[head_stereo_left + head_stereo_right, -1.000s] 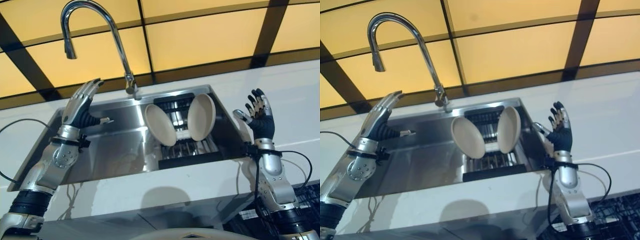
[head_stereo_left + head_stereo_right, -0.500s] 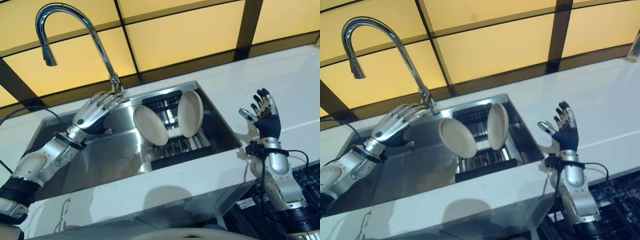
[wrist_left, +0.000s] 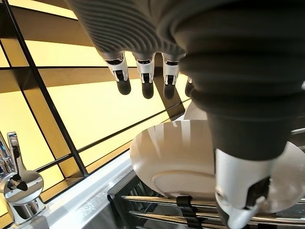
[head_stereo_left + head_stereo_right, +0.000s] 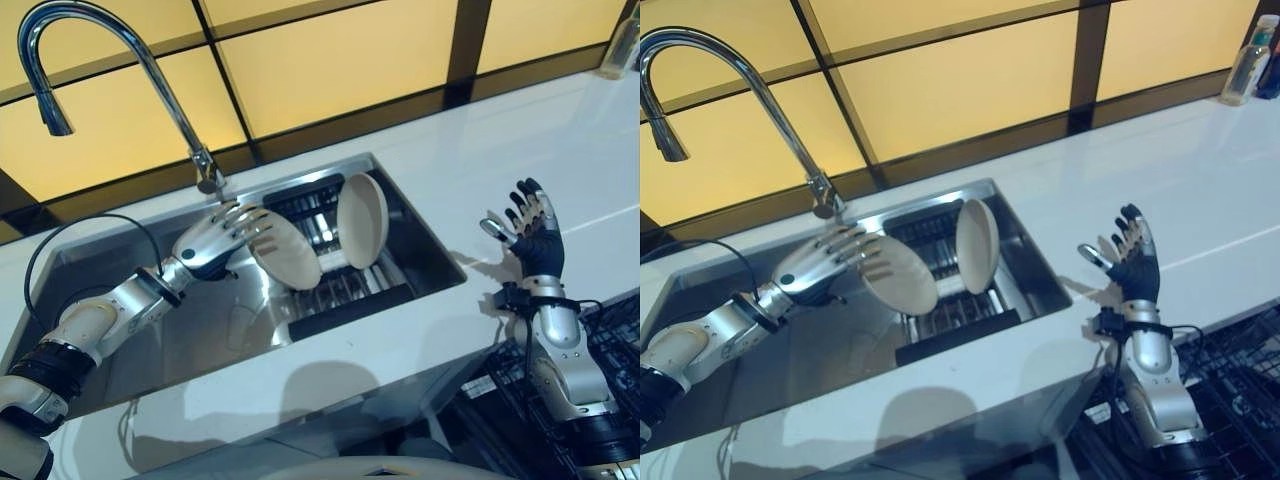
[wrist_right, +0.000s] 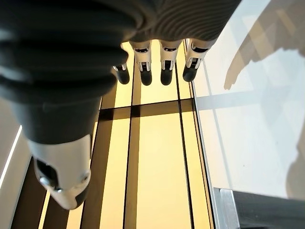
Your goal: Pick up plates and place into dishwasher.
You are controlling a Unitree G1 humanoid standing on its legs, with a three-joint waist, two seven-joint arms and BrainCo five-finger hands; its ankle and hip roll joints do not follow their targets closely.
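The robot's left hand (image 4: 212,243), fingers spread and holding nothing, reaches into the sink (image 4: 420,235) just beside the nearer of two cream plates (image 4: 286,253) propped on edge in a dark rack (image 4: 345,303), while its right hand (image 4: 532,238) waits open above the white counter (image 4: 520,150).
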